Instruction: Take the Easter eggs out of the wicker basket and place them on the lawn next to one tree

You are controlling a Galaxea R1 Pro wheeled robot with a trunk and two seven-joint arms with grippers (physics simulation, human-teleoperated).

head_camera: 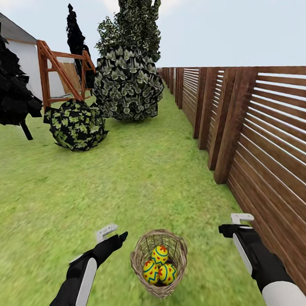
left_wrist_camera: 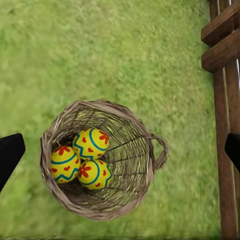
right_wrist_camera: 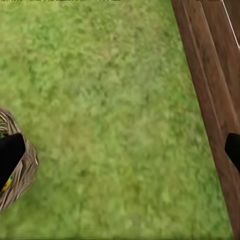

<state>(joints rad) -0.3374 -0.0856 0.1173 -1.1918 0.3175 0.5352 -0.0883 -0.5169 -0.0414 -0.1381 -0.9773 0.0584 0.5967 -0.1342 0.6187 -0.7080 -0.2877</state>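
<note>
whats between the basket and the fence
Only bare lawn lies between the basket and the fence, seen in the head view; the right hand hangs above that strip.

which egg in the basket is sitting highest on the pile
The egg with the red flower near its top: in the head view it rests above the two others, which lie side by side lower in the wicker basket.

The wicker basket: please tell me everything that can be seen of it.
The wicker basket is round, brown-tan open weave with a thick braided rim and a small side handle. It stands upright on the lawn, between both grippers, touched by neither. Three yellow painted eggs lie together inside on its bottom.
</note>
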